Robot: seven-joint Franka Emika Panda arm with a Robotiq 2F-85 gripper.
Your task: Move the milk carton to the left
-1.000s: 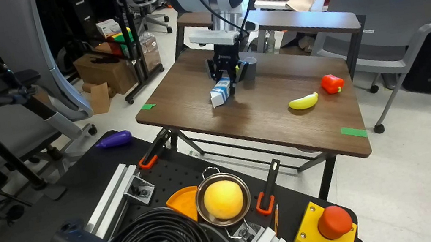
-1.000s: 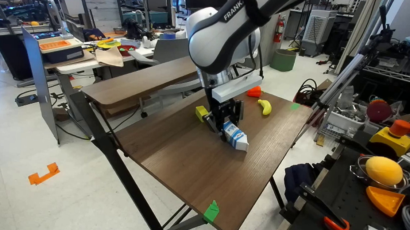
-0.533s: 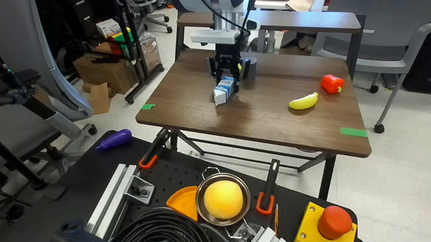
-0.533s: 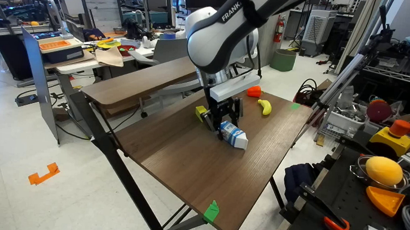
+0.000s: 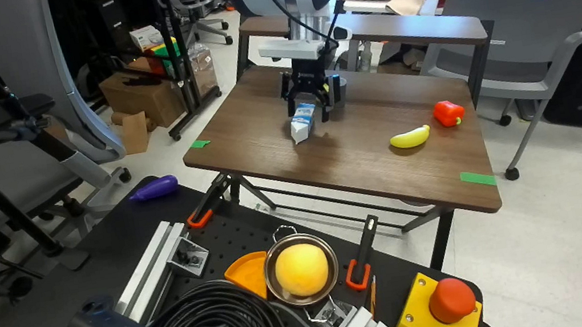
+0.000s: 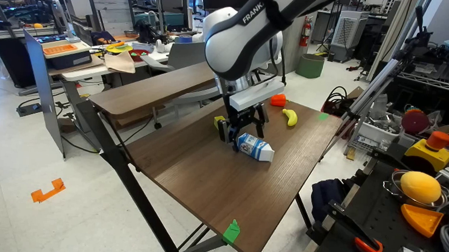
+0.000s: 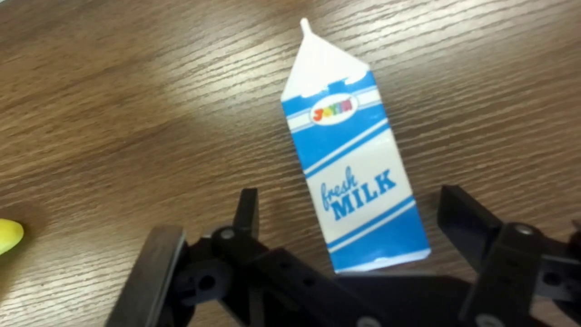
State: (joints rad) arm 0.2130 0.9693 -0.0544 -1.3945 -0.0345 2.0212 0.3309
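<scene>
Milk carton (image 7: 356, 175) lying btwn claw (image 7: 349, 197) fingers (image 7: 246, 211), gap ea. side.

milk carton (image 7: 356, 159) | blue-white | lying on side | on brown table (image 6: 203, 188)

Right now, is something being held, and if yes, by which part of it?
Nothing is held. The jaws stand open, with a visible gap on each side of the milk carton, which lies on the table.
</scene>
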